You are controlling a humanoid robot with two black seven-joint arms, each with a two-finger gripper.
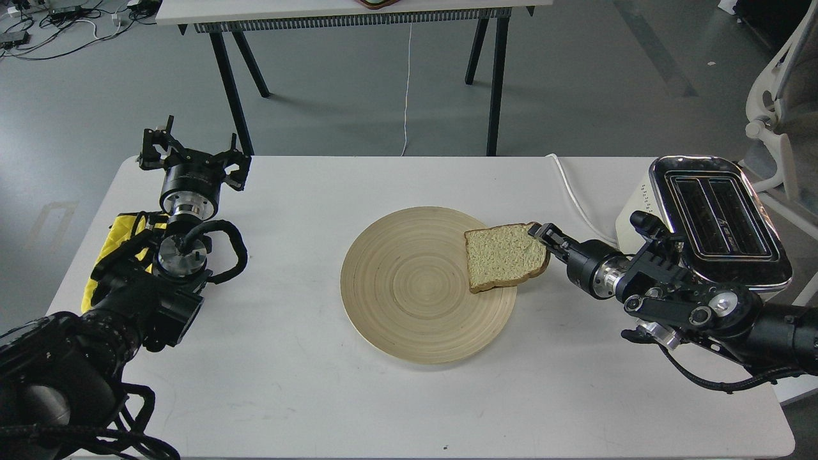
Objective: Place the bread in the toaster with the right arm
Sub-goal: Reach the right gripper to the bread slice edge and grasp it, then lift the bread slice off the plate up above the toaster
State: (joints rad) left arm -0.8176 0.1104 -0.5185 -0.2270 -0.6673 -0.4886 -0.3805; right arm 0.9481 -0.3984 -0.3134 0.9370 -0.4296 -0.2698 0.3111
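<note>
The bread [503, 257], a pale tan slice with a brown crust, lies tilted over the right rim of the round wooden plate [409, 287], its right side raised. My right gripper [543, 237] comes in from the right and is shut on the slice's right edge. The cream-white toaster [719, 217], with a chrome top and two black slots, stands at the table's right edge, behind my right arm. My left gripper [192, 153] is open and empty at the far left of the table, away from the plate.
The toaster's white cord [575, 195] runs across the table behind my right gripper. A yellow cloth [121, 233] hangs by my left arm. A white chair [776, 108] stands right of the toaster. A second table [345, 16] stands beyond.
</note>
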